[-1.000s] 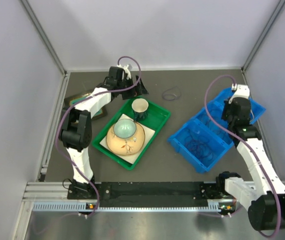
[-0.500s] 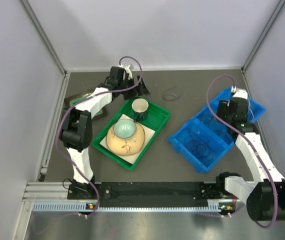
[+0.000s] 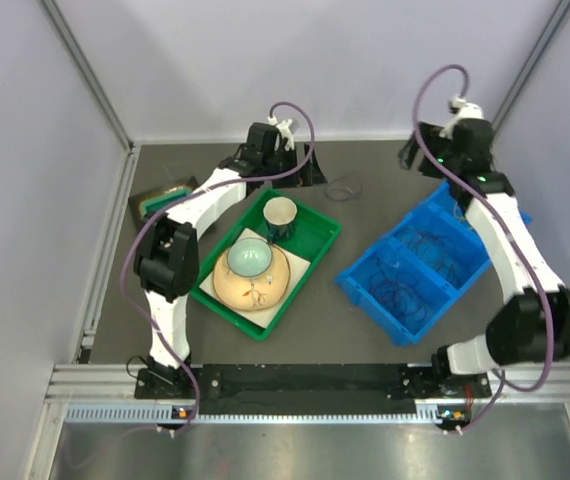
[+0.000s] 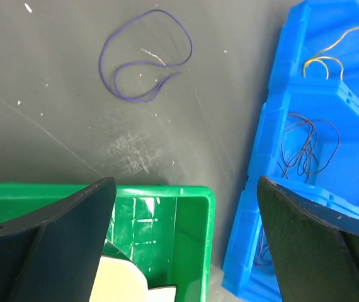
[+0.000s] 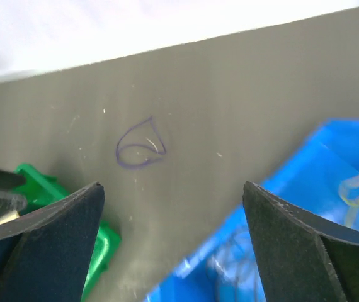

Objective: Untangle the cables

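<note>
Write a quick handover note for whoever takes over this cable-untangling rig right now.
Left gripper: open, empty, above the far rim of the green plastic tray, facing the loose loop.
Right gripper: open, empty, raised over the far side of the table.
Cables: one thin purple wire loop lies alone on the dark table, between the tray and the blue plastic divided bin. In the bin, thin yellow wire and dark brown wires sit in separate compartments.
Done: those look sorted apart.
Left: probably pick up the purple loop; neither gripper touches it.
</note>
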Action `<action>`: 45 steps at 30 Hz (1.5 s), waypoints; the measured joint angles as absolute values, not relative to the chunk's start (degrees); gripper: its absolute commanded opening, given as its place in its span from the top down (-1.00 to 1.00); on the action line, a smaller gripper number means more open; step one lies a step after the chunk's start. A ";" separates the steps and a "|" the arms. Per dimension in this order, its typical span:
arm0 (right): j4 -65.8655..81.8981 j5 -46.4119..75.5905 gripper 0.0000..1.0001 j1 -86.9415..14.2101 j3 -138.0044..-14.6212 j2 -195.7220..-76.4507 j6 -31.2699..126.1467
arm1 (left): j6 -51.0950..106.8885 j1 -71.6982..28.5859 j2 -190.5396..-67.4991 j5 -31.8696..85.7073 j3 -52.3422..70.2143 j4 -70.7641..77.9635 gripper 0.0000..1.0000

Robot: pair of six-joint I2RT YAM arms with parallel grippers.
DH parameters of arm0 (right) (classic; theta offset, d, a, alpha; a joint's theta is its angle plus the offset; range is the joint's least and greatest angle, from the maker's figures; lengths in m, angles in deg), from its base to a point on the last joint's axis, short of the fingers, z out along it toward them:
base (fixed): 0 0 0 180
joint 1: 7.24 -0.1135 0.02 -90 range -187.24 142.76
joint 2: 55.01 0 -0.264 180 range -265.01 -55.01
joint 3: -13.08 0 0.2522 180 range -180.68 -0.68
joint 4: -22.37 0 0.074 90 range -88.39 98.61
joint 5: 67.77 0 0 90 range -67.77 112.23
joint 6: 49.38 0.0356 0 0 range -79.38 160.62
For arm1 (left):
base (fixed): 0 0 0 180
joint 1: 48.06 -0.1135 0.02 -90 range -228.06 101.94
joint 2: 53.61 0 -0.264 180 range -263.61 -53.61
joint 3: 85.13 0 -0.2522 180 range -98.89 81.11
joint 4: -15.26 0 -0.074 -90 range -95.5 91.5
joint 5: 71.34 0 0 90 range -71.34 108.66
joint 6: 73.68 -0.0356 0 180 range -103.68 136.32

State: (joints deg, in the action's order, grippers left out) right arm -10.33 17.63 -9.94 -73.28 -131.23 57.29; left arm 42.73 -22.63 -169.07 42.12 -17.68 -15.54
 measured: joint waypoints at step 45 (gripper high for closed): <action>-20.43 23.75 1.00 -26.24 -110.52 -188.61 43.96 | 40.24 -28.50 -161.14 38.27 -8.41 -18.34 -0.98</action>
